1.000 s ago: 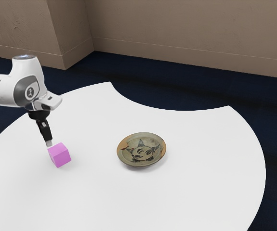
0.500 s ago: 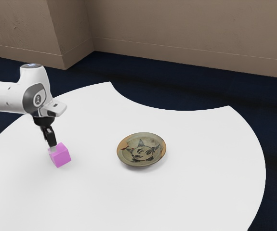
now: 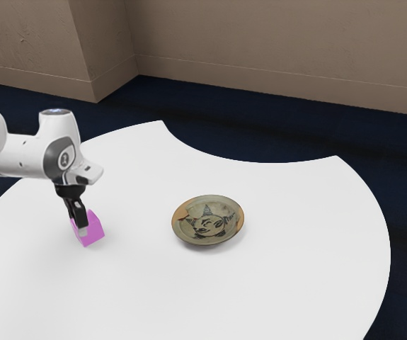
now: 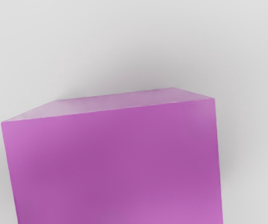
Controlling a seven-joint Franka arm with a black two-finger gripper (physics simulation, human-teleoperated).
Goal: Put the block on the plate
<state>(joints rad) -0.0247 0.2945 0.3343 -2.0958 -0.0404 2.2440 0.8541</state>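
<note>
Behind everything, a brown wall [image 3: 260, 42]; at its foot, a dark blue floor [image 3: 136, 99]. In front, a broad white table [image 3: 281, 283], rounded along most of the rim and scooped inward along the far edge between two pointed corners. In over the edge at the exterior view's left, a white arm [image 3: 26, 156], bent downward at the end. Set in front of the scooped edge, nearer to the corner at the exterior view's left than to the other, a patterned plate [image 3: 208, 221], bare and ready to receive. At the tip of the arm, a black gripper [image 3: 83, 228], lowered right to the block [image 3: 95, 231] and partly covering one side of it in the exterior view. Impossible to tell whether released or clenched, so no hold to claim. Last and smallest, that block, pink-purple, on the table between the plate and the edge at the exterior view's left, well apart from the plate; close beneath the camera in the wrist view.

Step in hand, by judgement: taking hold. Next: make sure of a centred, two-sided grip, lift straight up, clear the plate's rim, then carry across and lower gently onto the middle.
</note>
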